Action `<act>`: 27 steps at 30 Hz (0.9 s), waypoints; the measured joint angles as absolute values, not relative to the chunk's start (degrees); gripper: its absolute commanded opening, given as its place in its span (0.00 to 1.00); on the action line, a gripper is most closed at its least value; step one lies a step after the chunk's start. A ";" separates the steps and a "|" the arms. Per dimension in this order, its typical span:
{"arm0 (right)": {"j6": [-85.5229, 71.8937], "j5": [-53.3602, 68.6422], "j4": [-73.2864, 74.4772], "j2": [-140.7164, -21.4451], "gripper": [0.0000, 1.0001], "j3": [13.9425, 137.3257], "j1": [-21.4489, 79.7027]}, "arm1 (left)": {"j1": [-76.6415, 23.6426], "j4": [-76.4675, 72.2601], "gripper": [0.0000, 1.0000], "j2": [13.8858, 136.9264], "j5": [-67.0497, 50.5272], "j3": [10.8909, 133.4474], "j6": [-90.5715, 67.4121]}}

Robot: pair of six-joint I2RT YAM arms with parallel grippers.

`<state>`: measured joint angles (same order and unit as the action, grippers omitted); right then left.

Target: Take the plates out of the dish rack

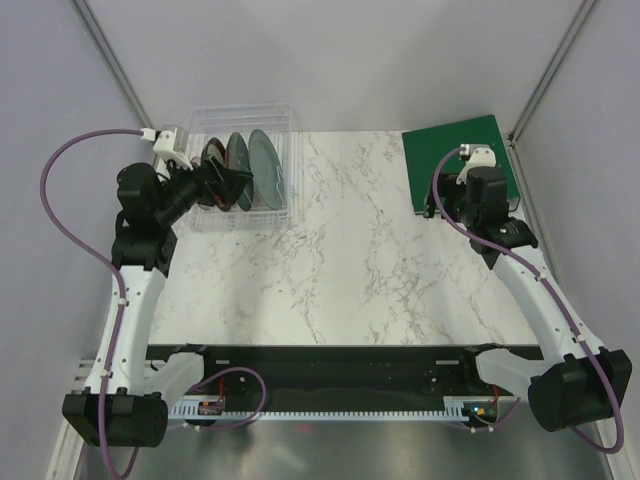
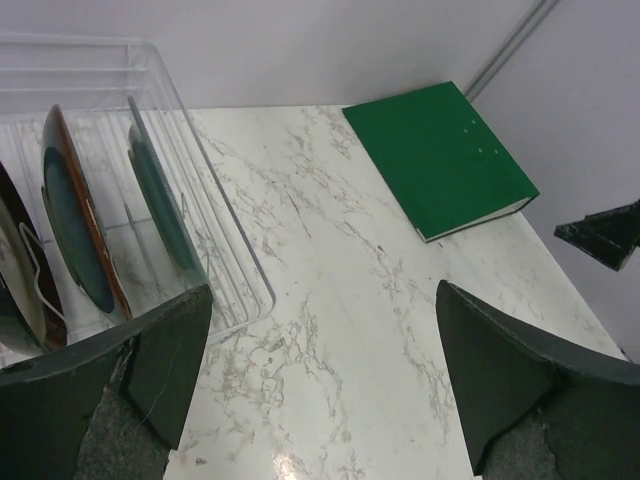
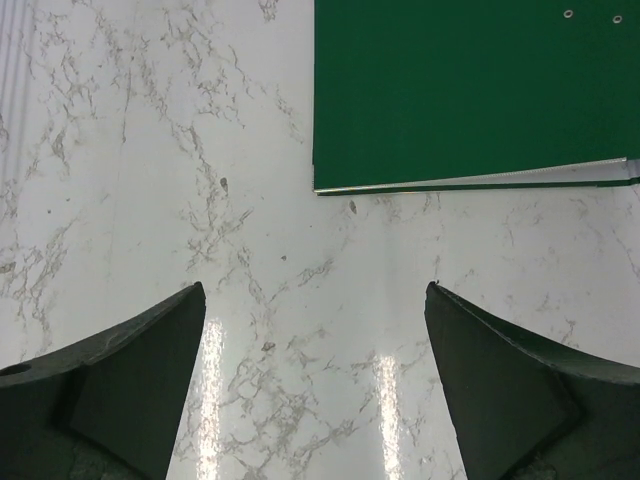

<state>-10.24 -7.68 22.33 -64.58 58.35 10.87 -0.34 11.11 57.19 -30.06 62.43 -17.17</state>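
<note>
Reaching from bases bolted at the near edge of a marble table [image 1: 350, 270], two robot arms hang over its far half. The right gripper [image 3: 315, 290] hovers above bare marble just short of the near edge of a flat green board [image 3: 470, 90], its fingers spread wide with nothing between them. The left gripper [image 2: 322, 290] is likewise spread and empty. The overhead view places it over the left part of the clear dish rack [image 1: 270, 112], and its own camera looks across the rack toward the board. The rack sits at the table's far left corner and the board at the far right, well apart.

At least four plates [image 1: 238, 155] stand on edge in the rack. The grey-green plate [image 2: 160, 205] is closest to the rack's right wall, with a plate with a reddish-brown edge [image 2: 75, 215] beside it. A dark-edged plate [image 2: 12, 280] stands farthest left, partly cut off by the frame.
</note>
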 measured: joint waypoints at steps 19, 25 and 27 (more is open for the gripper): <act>-9.69 -6.26 23.59 -68.90 0.98 58.35 10.87 | -0.40 9.32 0.95 81.23 -28.51 73.01 -23.75; -9.80 -6.04 23.55 -71.31 0.98 58.35 10.87 | -2.28 10.15 0.90 87.77 -20.62 77.73 -22.57; -9.85 -5.96 23.49 -72.25 0.98 58.35 10.87 | -3.79 10.41 0.89 89.82 -17.82 79.29 -21.98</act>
